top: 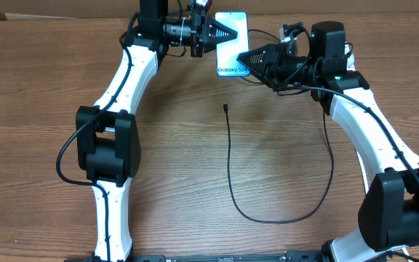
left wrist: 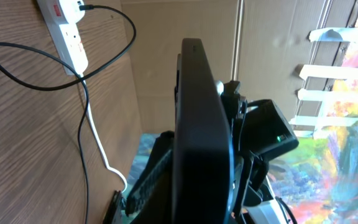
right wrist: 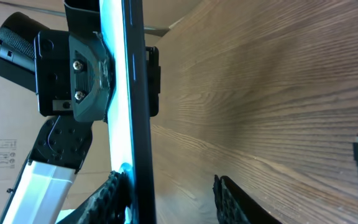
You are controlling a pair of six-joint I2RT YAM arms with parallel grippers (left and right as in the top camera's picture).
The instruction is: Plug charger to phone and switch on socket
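here we are at the far side of the brown wooden table (top: 195,167). the left gripper (top: 220,33) is clamped tight on the slim black-edged smartphone with the light blue screen (top: 231,40), holding it screen-up and well above the wood. we reckon that's to leave its port end free. the right gripper (right wrist: 169,186) has its jaws parted astride the phone's other edge, one ribbed finger (right wrist: 114,193) right by the glass and the other clear of it, so it grips nothing. the thin black charger cable (top: 230,167) lies loose in a long loop on the table, its tiny connector tip (top: 226,108) well apart from the phone and unheld. that looks to us like the next pick-up. the white power strip with red switches (left wrist: 67,34) lies flat on the wood with the cable's plug in its end. whether it's switched on, we can't tell.
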